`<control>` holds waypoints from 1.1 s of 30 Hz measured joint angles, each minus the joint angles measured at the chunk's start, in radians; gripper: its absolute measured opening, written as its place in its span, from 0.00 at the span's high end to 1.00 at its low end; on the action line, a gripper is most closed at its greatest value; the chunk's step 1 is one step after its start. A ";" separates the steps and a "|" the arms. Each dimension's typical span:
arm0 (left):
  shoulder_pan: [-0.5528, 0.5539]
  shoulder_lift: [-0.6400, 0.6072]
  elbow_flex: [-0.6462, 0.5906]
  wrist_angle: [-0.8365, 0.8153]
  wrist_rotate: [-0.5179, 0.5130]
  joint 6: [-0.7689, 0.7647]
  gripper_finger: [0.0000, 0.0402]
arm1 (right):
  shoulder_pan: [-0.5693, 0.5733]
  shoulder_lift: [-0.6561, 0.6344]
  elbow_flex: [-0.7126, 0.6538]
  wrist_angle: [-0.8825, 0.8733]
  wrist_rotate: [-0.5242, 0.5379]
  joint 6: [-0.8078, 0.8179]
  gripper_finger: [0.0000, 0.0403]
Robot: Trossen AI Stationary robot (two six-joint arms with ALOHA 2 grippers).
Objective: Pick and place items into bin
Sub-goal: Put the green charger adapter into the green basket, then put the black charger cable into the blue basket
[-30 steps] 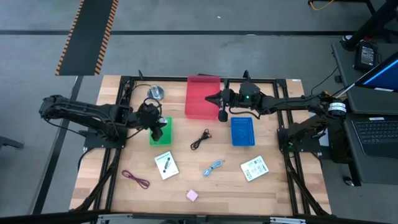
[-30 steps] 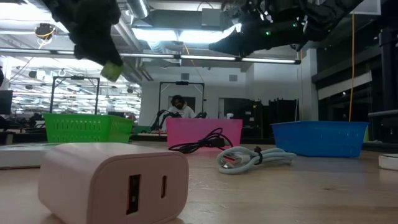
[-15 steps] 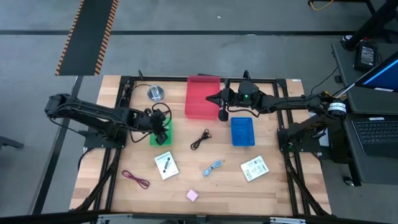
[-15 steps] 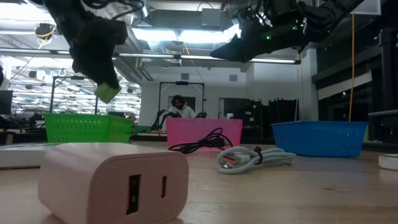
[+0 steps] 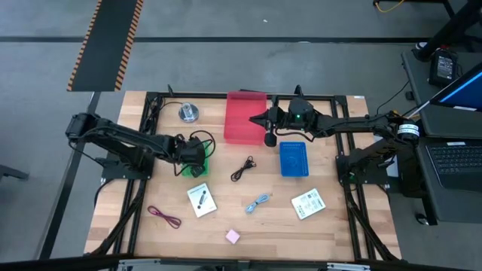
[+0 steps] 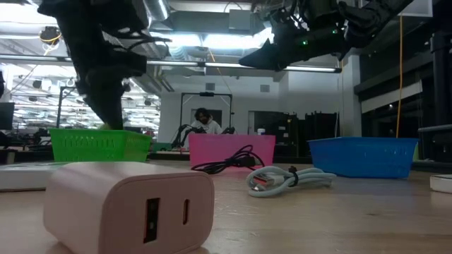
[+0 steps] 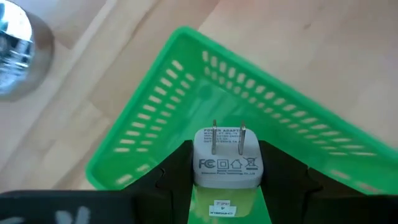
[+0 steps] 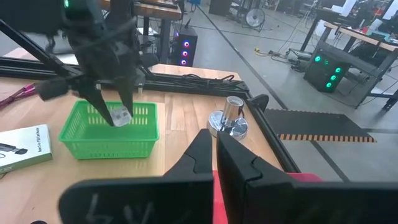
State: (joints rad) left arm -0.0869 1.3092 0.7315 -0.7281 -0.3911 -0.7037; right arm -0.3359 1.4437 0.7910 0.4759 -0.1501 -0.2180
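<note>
Three bins sit in a row across the table (image 5: 128, 226), the left claw (image 5: 197, 156) holding a charger (image 7: 227, 160) inside the left bin (image 5: 193, 167), the right claw (image 5: 269, 138) over the middle bin (image 5: 245, 120), cables and cards nearer the front edge.

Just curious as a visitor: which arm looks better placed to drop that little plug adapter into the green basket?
Left. Its pincer grips the plug adapter right above the green basket.
</note>
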 joint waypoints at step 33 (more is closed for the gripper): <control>0.076 0.091 0.000 0.015 -0.049 0.168 0.52 | 0.000 0.001 0.000 -0.003 0.002 0.000 0.99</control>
State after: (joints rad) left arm -0.0113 1.3998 0.7319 -0.7132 -0.4406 -0.5354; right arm -0.3359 1.4445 0.7914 0.4728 -0.1478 -0.2180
